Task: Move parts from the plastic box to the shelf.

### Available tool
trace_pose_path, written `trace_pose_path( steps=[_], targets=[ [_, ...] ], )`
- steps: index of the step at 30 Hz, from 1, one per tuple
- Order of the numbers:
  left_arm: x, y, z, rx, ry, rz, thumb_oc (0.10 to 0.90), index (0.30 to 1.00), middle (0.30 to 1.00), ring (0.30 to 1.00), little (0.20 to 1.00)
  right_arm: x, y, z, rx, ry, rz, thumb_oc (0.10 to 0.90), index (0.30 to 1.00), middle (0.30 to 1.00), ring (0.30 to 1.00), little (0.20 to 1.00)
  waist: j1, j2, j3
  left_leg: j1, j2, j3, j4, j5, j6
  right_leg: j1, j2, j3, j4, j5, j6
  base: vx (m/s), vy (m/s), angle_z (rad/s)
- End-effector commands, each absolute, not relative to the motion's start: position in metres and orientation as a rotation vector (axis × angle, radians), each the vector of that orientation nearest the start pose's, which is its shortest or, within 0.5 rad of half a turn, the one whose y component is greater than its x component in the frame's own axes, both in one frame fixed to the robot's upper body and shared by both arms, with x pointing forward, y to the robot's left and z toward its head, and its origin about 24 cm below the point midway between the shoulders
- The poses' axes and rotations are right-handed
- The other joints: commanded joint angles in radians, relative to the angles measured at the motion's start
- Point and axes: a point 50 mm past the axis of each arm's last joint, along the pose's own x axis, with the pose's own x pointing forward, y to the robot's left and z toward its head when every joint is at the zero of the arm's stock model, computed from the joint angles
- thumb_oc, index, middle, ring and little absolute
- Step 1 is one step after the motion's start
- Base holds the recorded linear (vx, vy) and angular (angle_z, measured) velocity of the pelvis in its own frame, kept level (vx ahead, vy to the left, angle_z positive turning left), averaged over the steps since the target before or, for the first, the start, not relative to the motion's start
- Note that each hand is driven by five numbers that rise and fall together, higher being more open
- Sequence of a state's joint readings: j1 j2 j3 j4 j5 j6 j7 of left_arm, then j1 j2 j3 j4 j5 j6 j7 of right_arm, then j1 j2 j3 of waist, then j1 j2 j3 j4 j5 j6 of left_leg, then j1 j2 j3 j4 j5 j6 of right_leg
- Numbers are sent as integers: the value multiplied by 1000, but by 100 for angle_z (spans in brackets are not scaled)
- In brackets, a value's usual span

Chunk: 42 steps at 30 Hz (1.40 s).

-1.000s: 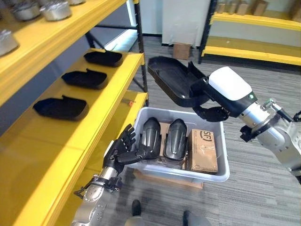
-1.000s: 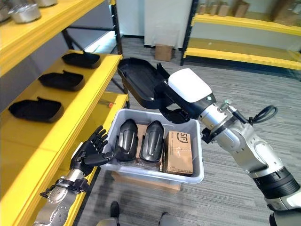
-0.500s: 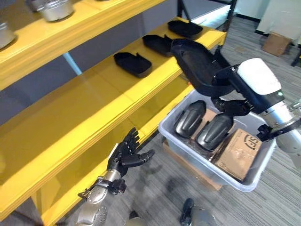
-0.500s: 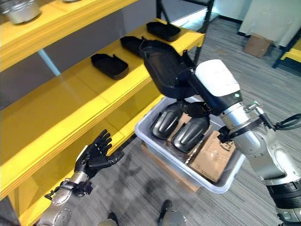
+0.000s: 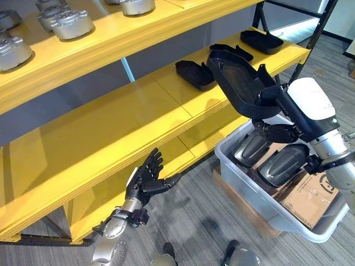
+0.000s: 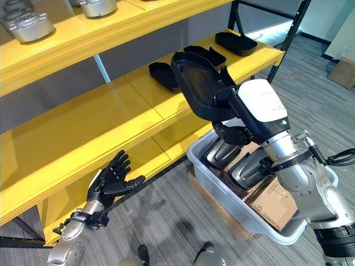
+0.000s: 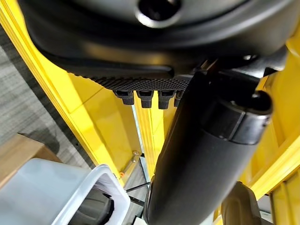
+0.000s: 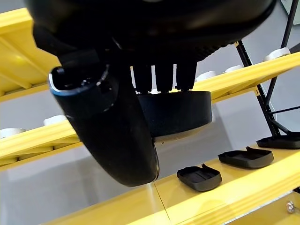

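Observation:
My right hand (image 5: pixel 273 132) is shut on a black tray-shaped part (image 5: pixel 236 77) and holds it tilted above the front edge of the yellow middle shelf (image 5: pixel 111 133). In the right wrist view the part (image 8: pixel 176 112) sits past the fingers. Three like black parts (image 5: pixel 194 73) (image 5: pixel 230 51) (image 5: pixel 260 40) lie in a row on that shelf. The grey plastic box (image 5: pixel 244 177) stands on the floor under my right arm, with two dark rounded parts (image 5: pixel 252 148) (image 5: pixel 285 163) and a cardboard carton (image 5: pixel 310 197) inside. My left hand (image 5: pixel 145 180) is open, low, before the bottom shelf.
Silver metal castings (image 5: pixel 69 25) stand on the top shelf. A black shelf post (image 5: pixel 310 39) rises at the rack's far end. The plastic box rests on a flat cardboard piece (image 5: pixel 244 205). Grey carpet floor lies between the rack and the box.
The camera has swung toward the rack. My left hand has moved away from the box's rim. My right hand has carried the black part from above the box to the middle shelf's edge.

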<state>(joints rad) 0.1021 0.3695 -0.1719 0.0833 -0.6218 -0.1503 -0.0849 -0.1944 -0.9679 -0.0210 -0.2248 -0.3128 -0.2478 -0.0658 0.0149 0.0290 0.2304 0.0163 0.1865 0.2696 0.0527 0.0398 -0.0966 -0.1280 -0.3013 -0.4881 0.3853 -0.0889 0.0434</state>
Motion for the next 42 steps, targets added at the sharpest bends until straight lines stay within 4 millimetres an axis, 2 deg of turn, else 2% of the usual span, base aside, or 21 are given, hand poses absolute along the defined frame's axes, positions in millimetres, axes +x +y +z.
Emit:
trace_pose_path(
  steps=[1, 3, 7, 8, 10, 11, 12, 13, 14, 16, 17, 19, 20, 21, 22, 24, 27, 29, 31, 34, 42],
  targets=[
    [233, 196, 60, -232, -147, -159, 900, 1000, 1000, 1000, 1000, 247, -216, 274, -1165, -998, -49, 400, 300, 300, 300, 300, 15, -59, -106, -69, 17, -38, 63, -34, 3, 172, -12, 18, -161, 28, 77, 58, 115, 7],
    [233, 199, 62, -222, -158, -142, 900, 1000, 1000, 1000, 1000, 252, -211, 272, -1142, -996, -30, 400, 300, 300, 300, 300, 31, -72, -101, -75, -10, -40, 82, -67, 23, 178, -43, 12, -152, 55, 100, 82, 170, 15],
    [232, 202, 63, -216, -164, -127, 900, 1000, 1000, 1000, 1000, 256, -206, 271, -1129, -993, -13, 400, 300, 300, 300, 300, 41, -81, -97, -75, -35, -39, 93, -89, 42, 180, -71, 15, -146, 88, 121, 58, 145, 10],
    [231, 204, 65, -210, -174, -118, 900, 1000, 1000, 1000, 1000, 259, -203, 269, -1116, -989, -2, 400, 300, 300, 300, 300, 53, -85, -95, -79, -63, -44, 101, -112, 64, 181, -95, 16, -135, 118, 133, 73, 216, 12],
    [230, 206, 65, -195, -175, -108, 900, 1000, 1000, 1000, 1000, 262, -201, 264, -1100, -973, 5, 400, 300, 300, 300, 300, 58, -93, -95, -80, -102, -51, 104, -135, 92, 173, -133, 20, -80, 137, 146, 114, 315, 20],
    [231, 205, 65, -188, -171, -118, 900, 1000, 1000, 1000, 1000, 262, -204, 256, -1097, -936, 8, 400, 300, 300, 300, 300, 51, -98, -90, -72, -145, -76, 100, -153, 121, 152, -171, 65, 12, 223, 152, 97, 261, 31],
    [231, 205, 65, -187, -171, -119, 900, 1000, 1000, 1000, 1000, 262, -205, 256, -1098, -935, 7, 400, 300, 300, 300, 300, 52, -100, -90, -73, -151, -76, 100, -154, 125, 148, -178, 68, 18, 225, 157, 85, 250, 44],
    [234, 202, 67, -174, -176, -136, 900, 1000, 1000, 1000, 1000, 262, -208, 252, -1095, -913, 5, 400, 300, 300, 300, 300, 35, -100, -75, -76, -169, -102, 106, -155, 139, 113, -171, 128, 106, 272, 154, -49, 145, 62],
    [237, 200, 69, -167, -184, -153, 900, 1000, 1000, 1000, 1000, 261, -210, 251, -1091, -905, -8, 400, 300, 300, 300, 300, 25, -96, -59, -84, -172, -109, 109, -135, 151, 65, -158, 154, 162, 284, 131, -41, 138, 66],
    [240, 196, 73, -146, -198, -181, 900, 1000, 1000, 1000, 1000, 261, -212, 250, -1094, -898, -15, 400, 300, 300, 300, 300, 2, -82, -43, -78, -168, -148, 100, -131, 146, -9, -97, 256, 176, 257, 118, 8, 37, 89],
    [243, 194, 77, -148, -212, -190, 900, 1000, 1000, 1000, 1000, 261, -213, 250, -1098, -898, -20, 400, 300, 300, 300, 300, -9, -74, -34, -73, -166, -167, 94, -131, 140, -53, -80, 302, 125, 238, 107, 74, -26, 101],
    [246, 193, 80, -151, -230, -189, 900, 1000, 1000, 1000, 1000, 260, -216, 253, -1106, -900, -38, 400, 300, 300, 300, 300, -17, -75, -26, -75, -165, -188, 104, -132, 126, -57, -116, 313, 20, 294, 124, 73, -123, 61],
    [249, 191, 83, -153, -242, -194, 900, 1000, 1000, 1000, 1000, 259, -218, 254, -1108, -899, -49, 400, 300, 300, 300, 300, -28, -77, -17, -74, -160, -206, 110, -142, 112, -59, -114, 343, -61, 289, 130, 34, -132, 38],
    [249, 191, 83, -153, -243, -194, 900, 1000, 1000, 1000, 1000, 259, -218, 254, -1108, -900, -51, 400, 300, 300, 300, 300, -29, -76, -17, -77, -160, -208, 110, -138, 112, -57, -113, 340, -69, 296, 129, 62, -204, 52],
    [252, 189, 84, -156, -246, -204, 900, 1000, 1000, 1000, 1000, 256, -224, 255, -1119, -890, -71, 400, 300, 300, 300, 300, -42, -91, -8, -86, -159, -233, 128, -148, 89, -50, -122, 372, -167, 312, 145, 71, -182, 53],
    [254, 187, 84, -155, -245, -210, 900, 1000, 1000, 1000, 1000, 254, -228, 256, -1130, -889, -88, 400, 300, 300, 300, 300, -38, -105, -4, -108, -147, -252, 165, -161, 69, -27, -145, 349, -232, 346, 161, 67, -263, 55],
    [256, 186, 82, -162, -238, -210, 900, 1000, 1000, 1000, 1000, 248, -235, 254, -1137, -869, -96, 400, 300, 300, 300, 300, -41, -135, -26, -142, -145, -279, 178, -163, 50, 38, -120, 349, -289, 306, 168, 29, -252, 71],
    [254, 186, 80, -169, -230, -207, 900, 1000, 1000, 1000, 1000, 247, -235, 255, -1133, -872, -85, 400, 300, 300, 300, 300, -34, -140, -40, -145, -127, -287, 164, -148, 33, 52, -102, 330, -296, 291, 171, 52, -226, 72],
    [253, 186, 78, -185, -223, -204, 900, 1000, 1000, 1000, 1000, 247, -234, 258, -1126, -880, -74, 400, 300, 300, 300, 300, -30, -133, -48, -144, -98, -290, 144, -127, 12, 57, -85, 304, -292, 263, 165, 26, -206, 2],
    [249, 184, 73, -202, -202, -211, 900, 1000, 1000, 1000, 1000, 248, -228, 262, -1115, -907, -47, 400, 300, 300, 300, 300, -21, -121, -60, -125, -35, -293, 78, -85, -22, 67, -43, 270, -279, 177, 141, 31, -252, -9],
    [242, 182, 65, -223, -164, -226, 900, 1000, 1000, 1000, 1000, 257, -212, 277, -1108, -975, 4, 400, 300, 300, 300, 300, -1, -87, -67, -90, 23, -294, -3, -28, -46, 74, 14, 250, -247, 100, 106, 24, -142, -3]
  ],
)
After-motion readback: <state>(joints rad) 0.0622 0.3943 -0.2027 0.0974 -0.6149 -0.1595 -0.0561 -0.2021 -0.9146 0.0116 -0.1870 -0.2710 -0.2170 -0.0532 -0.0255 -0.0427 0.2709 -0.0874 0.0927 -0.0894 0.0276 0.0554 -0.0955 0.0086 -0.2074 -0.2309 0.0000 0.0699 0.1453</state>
